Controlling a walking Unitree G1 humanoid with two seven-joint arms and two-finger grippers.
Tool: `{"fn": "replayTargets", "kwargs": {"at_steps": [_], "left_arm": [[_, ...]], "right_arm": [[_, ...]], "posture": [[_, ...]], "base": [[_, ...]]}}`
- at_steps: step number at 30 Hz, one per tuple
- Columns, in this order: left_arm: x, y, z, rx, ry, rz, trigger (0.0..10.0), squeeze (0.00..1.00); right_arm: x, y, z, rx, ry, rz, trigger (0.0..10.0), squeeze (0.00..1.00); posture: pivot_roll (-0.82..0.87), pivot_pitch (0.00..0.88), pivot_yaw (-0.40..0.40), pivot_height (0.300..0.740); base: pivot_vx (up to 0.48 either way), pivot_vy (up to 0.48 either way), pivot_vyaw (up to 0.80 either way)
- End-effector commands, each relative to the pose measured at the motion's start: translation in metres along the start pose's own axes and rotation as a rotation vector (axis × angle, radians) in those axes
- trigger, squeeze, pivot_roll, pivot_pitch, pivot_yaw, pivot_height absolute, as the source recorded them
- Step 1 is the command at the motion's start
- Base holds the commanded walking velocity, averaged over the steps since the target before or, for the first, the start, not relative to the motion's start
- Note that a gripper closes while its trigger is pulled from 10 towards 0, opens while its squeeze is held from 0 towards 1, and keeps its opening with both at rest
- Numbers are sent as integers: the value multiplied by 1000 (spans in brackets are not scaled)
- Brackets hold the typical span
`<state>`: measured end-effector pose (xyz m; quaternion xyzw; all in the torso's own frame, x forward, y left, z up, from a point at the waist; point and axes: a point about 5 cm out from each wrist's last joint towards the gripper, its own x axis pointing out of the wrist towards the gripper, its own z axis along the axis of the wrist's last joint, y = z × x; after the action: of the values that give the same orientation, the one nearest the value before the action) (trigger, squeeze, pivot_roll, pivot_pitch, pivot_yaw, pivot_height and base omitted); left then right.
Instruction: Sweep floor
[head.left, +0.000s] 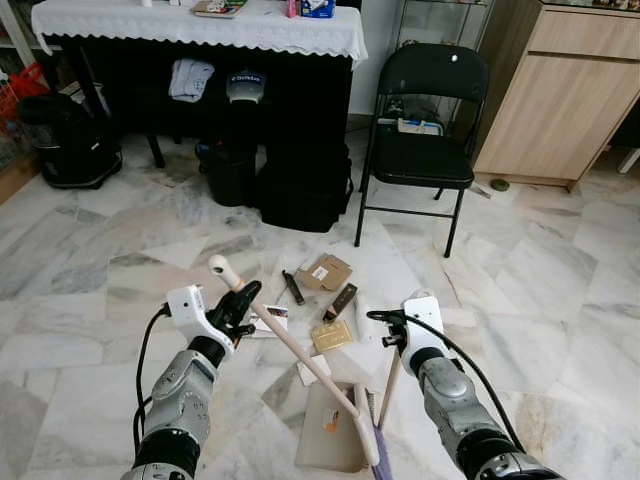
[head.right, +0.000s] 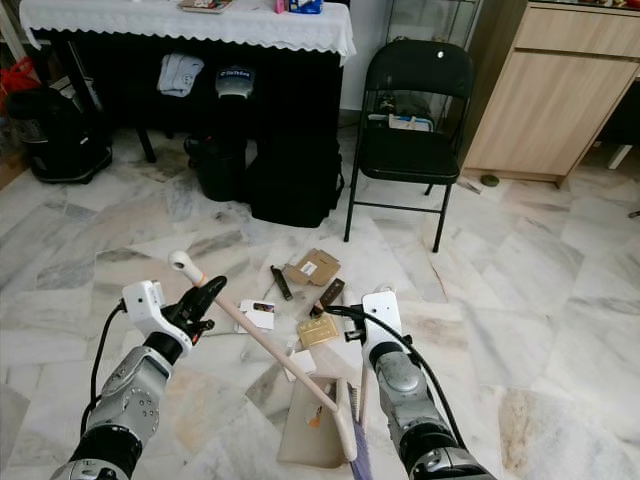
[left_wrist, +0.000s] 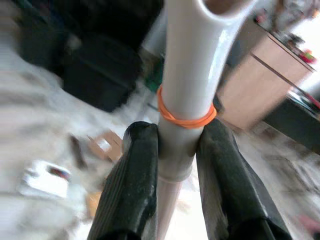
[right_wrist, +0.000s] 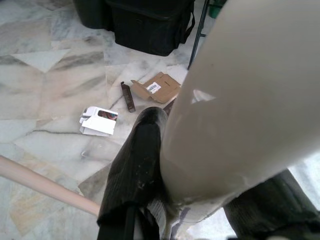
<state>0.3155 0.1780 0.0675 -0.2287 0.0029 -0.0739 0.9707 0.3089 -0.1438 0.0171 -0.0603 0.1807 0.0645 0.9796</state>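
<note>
A light, stiff, slippery broom handle (head.left: 285, 338) is clamped near its top by the left end effector (head.left: 238, 306), while the dustpan handle (right_wrist: 240, 100) is gripped by the right end effector (head.left: 385, 330) at lower centre.

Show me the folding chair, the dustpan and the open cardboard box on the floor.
Folding chair (head.left: 422, 158): left eye view, on the black seat.
Dustpan (head.left: 330, 428): left eye view, on its flat tan pan.
Cardboard box (head.left: 326, 271): left eye view, on the brown flap beside the white label.
</note>
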Motion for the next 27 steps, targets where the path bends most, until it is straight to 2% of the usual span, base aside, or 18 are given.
{"fn": "replayTargets", "kwargs": {"at_steps": [1,4,13,16,20,22,27], "left_arm": [[2,4,21,55,-109,57,10000,0],[1,7,37,103,-180,102,10000,0],[-4,4,61,207,-274,122,10000,0],[-4,4,62,229,-278,134,10000,0],[-3,2,58,239,-269,149,10000,0],[-4,0,53,239,-256,159,10000,0],[-7,-2,45,265,-238,164,10000,0]], "right_arm": [[3,-3,15,9,-73,-8,10000,0],[4,-2,19,15,-91,-5,10000,0],[5,5,25,27,-124,34,10000,0],[6,8,29,40,-154,45,10000,0],[4,9,42,66,-251,50,10000,0],[2,9,49,82,-320,49,10000,0],[-2,9,54,96,-389,46,10000,0]], "posture": [[-3,3,-63,740],[0,0,-63,740],[16,0,-62,740],[16,0,-60,740],[16,0,-58,740],[16,0,-57,740],[16,0,-53,740]], "base": [[0,0,0],[0,0,0],[0,0,0],[0,0,0],[0,0,0],[0,0,0],[0,0,0]]}}
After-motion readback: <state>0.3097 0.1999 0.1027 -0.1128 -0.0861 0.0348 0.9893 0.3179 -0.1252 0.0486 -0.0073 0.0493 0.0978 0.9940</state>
